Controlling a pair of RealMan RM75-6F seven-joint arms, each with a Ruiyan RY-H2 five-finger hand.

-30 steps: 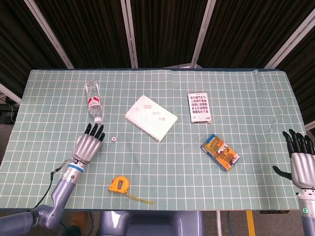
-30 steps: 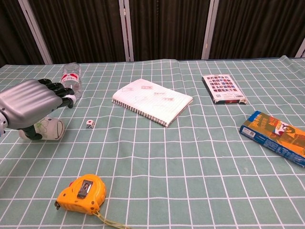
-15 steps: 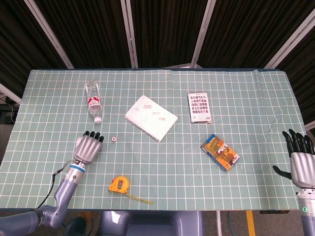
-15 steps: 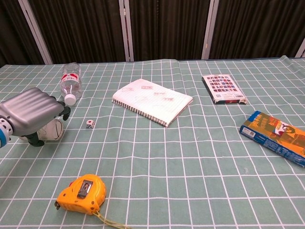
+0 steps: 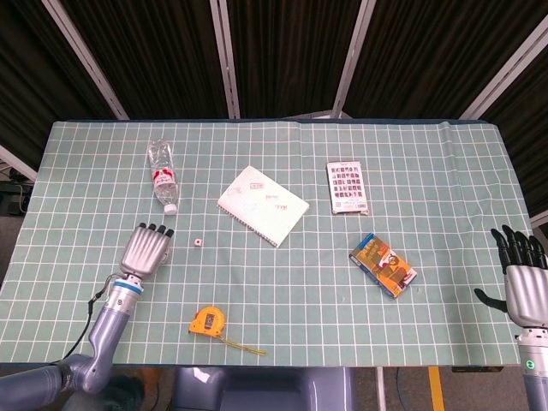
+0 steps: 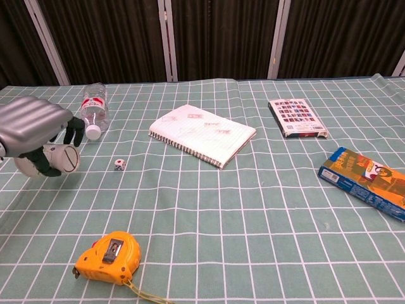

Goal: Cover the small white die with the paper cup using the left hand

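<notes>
Nearest me, an orange tape measure (image 6: 107,254) lies on the green checked tablecloth (image 6: 253,215). My left hand (image 6: 35,130) has its fingers wrapped around the paper cup (image 6: 58,159), which is tipped on its side above the cloth with its base showing. The small white die (image 6: 119,164) sits just beside it, uncovered. My right hand (image 5: 521,278) hangs at the table's right edge, fingers spread, holding nothing. Farther back lie a spiral notebook (image 6: 202,133), a colourful box (image 6: 366,182), a card pack (image 6: 296,117) and a plastic water bottle (image 6: 93,107).
</notes>
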